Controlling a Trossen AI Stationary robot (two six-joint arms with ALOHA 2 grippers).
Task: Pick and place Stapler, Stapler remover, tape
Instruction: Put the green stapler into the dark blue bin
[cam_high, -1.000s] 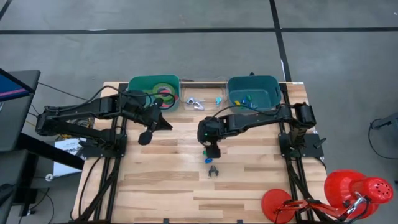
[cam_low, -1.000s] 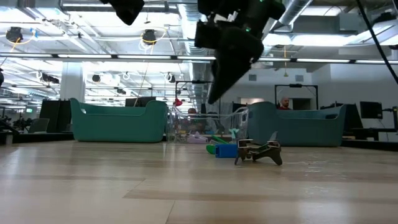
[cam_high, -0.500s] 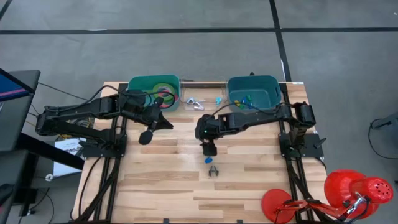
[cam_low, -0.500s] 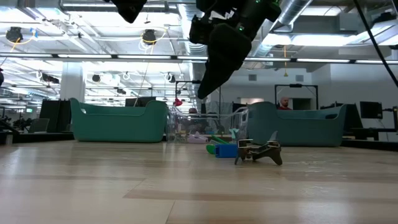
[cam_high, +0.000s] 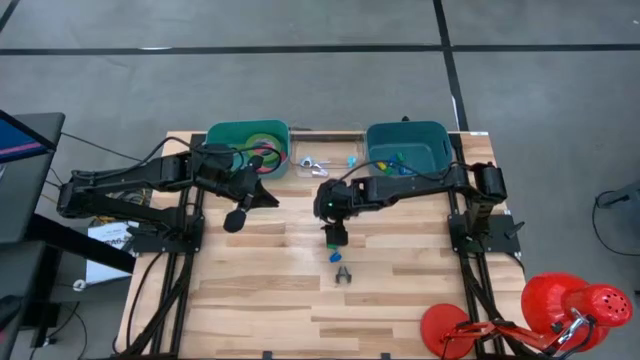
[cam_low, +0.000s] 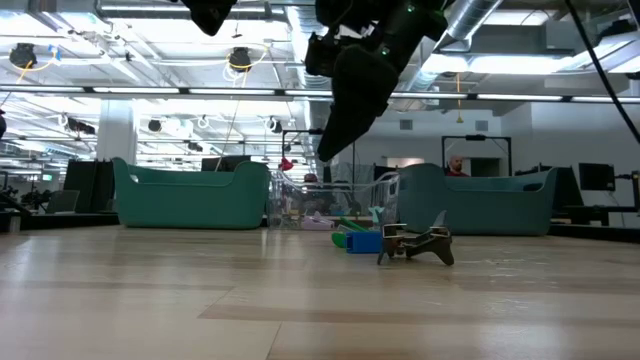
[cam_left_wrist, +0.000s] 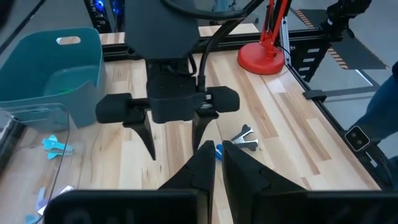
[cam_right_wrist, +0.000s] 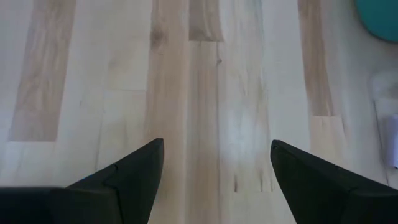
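Right gripper (cam_high: 335, 236) hangs over mid-table, fingers apart, empty. Staple remover (cam_high: 343, 275) and blue piece (cam_high: 336, 256) lie just below it. Next, I'd judge: descend, centre, grasp. Left gripper (cam_high: 270, 201) shut near tape (cam_high: 262, 146) in green bin (cam_high: 222, 137).

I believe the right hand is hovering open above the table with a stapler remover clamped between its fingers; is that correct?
Not quite. The right hand does hover open above the table, but it holds nothing: the right wrist view shows only bare wood between its fingers. The stapler remover lies on the table, as the high view shows.
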